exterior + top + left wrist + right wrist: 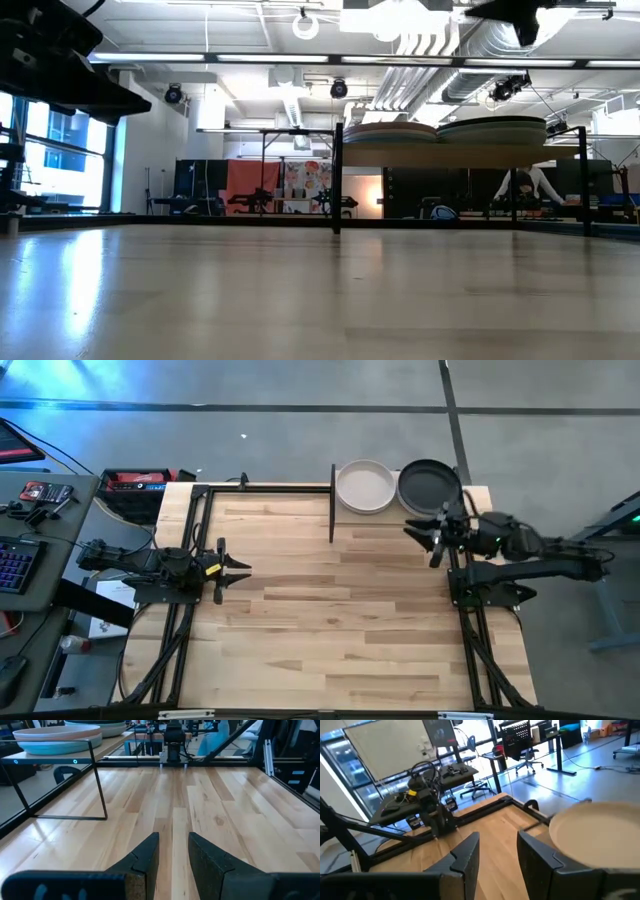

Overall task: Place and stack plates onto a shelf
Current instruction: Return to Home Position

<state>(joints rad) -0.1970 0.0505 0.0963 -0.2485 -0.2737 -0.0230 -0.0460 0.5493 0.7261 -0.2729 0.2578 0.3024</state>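
At the far edge of the pale plank table (330,620), a small raised wooden shelf (440,156) on thin black posts carries the round, shallow, matte plates (57,741) in two stacks side by side. One stack is topped by a cream plate (365,487), the other by a dark plate (430,485). The right gripper (432,536) hovers just beside the dark-topped stack, fingers parted and empty. The left gripper (238,568) waits at the table's left side, fingers slightly apart, holding nothing.

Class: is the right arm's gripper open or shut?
Open: the right gripper shows its two dark fingers apart, only light-wood plank tabletop between them.
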